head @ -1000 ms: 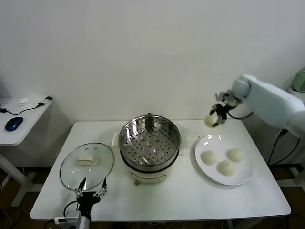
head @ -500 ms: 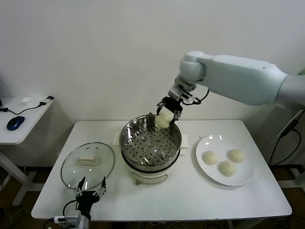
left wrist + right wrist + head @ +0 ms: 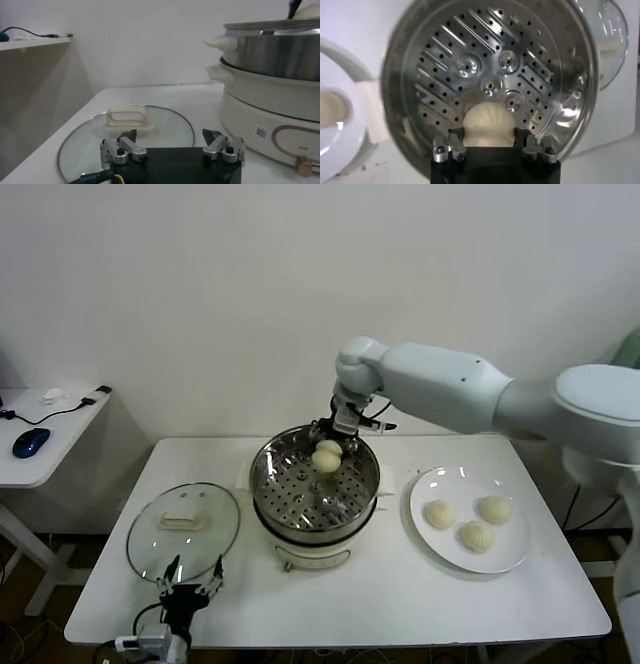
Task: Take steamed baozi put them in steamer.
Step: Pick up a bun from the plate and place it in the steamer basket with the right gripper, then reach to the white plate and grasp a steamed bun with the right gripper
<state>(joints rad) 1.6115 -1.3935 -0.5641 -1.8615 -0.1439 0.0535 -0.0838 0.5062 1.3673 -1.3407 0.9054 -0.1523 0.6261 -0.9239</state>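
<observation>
- The right tool pinches one steamed baozi between its fingers, holding it over the steamer, inside the rim on the far side of the pot.
- Straight below the tool lies the perforated tray; in the right wrist view the bun sits over the tray's holes, off its middle and towards the rim nearest the tool. By my reckoning the coming move is straight down, then a release.
- The bun is round, so no long axis matters.
- Three more buns wait on the white plate, well off to the tool's right on the worktop.
- The left tool hangs spread and empty at the worktop's near edge, just beside the glass lid; the right arm is the nearer one to both pot and plate.
</observation>
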